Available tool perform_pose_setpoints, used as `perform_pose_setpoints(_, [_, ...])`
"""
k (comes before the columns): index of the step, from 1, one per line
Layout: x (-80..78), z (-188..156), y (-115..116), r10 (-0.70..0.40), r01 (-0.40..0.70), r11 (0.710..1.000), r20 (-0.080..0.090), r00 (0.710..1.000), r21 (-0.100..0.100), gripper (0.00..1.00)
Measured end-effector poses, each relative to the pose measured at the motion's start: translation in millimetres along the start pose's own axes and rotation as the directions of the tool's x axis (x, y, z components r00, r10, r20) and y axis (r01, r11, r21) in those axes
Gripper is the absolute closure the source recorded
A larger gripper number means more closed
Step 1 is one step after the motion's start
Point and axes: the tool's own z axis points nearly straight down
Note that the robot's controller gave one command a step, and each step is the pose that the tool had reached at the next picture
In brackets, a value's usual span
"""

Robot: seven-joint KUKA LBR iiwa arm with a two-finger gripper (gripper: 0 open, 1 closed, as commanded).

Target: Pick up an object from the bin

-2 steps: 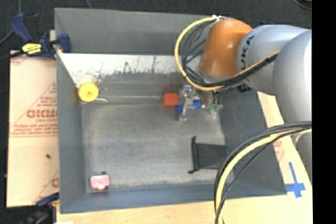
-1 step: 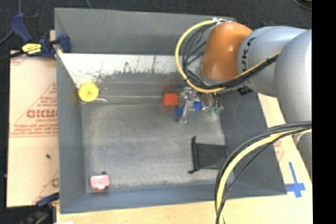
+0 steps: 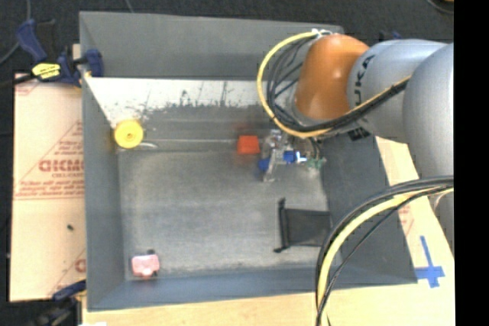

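Orange block (image 3: 247, 144) just beside the jaws

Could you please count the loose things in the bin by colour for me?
Yellow: 1, the yellow round piece, upper left.
Orange: 1, the orange block, just left of the gripper.
Pink: 1, the pink piece, lower left corner.
Black: 1, the black flat piece, lower right.
Total: 4. The blue bits at the gripper may be its own parts, so they are not counted.
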Motion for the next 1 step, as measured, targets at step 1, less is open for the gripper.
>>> perform_pose_setpoints(1, [11.0, -103.7, 5.6, 0.011, -0.011, 1.000, 0.004, 1.000, -0.002, 1.00])
